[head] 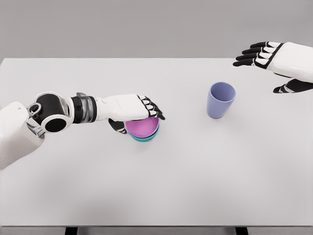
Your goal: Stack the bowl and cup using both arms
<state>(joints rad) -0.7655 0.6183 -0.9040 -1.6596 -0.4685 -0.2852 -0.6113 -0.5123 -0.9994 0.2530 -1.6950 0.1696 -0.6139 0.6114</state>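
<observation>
From your head view, the left hand (131,108) covers the far rim of the round pink plastic bowl (142,126), so you cannot see all of that rim. Its fingers (150,106) curl over the top edge and the thumb (117,126) presses the outer wall: the hand is clamped on the pink bowl. Below it only a thin crescent of a round teal plastic bowl (145,137) shows; the pink one sits nested inside it, and the rest of the teal one is hidden. The right hand (274,61) is partly cut off by the picture's right edge, with its arm out of frame there.

You have two bowls and one cup. The tall lavender plastic cup (220,100) stands upright on the flat white table (195,176), well to the right of the stacked bowls and apart from them.

The right hand hovers above and to the right of the cup, not touching it, fingers spread wide and holding nothing. It seems to hang over the table's far edge, though height is hard to judge from here.
</observation>
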